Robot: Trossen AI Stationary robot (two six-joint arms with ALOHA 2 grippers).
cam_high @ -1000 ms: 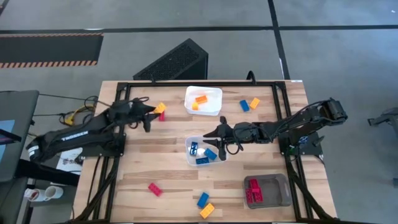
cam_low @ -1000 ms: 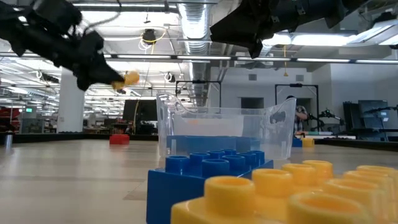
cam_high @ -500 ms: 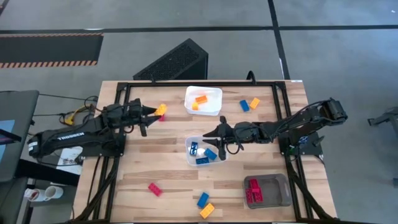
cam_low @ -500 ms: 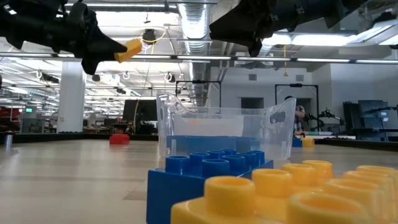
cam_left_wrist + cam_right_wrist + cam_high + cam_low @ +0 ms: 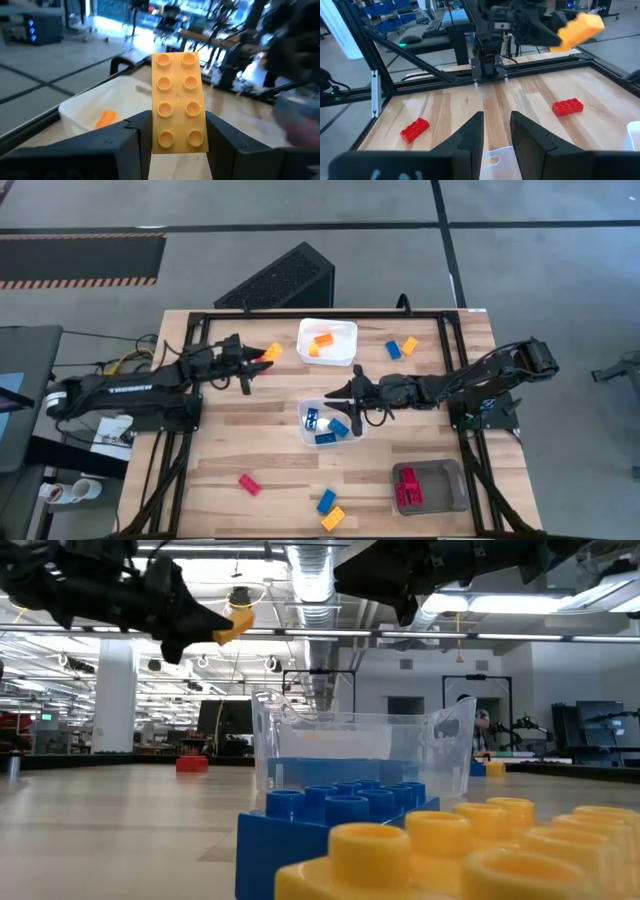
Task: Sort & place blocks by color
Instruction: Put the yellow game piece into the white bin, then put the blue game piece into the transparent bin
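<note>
A yellow-orange block (image 5: 179, 102) is pinched between the fingers of the left gripper (image 5: 262, 356) and is held in the air above the counter (image 5: 250, 445), just beside the white tray (image 5: 343, 330), in which two more orange blocks (image 5: 319, 344) are seen. The right gripper (image 5: 337, 398) is held over the clear tray (image 5: 353, 432) at the counter's middle, its fingers (image 5: 472, 135) set narrowly apart with nothing seen between them. Blue blocks (image 5: 327, 427) lie in the clear tray, red ones (image 5: 407, 486) in the grey tray (image 5: 450, 488), and other blocks are scattered loose on the counter.
</note>
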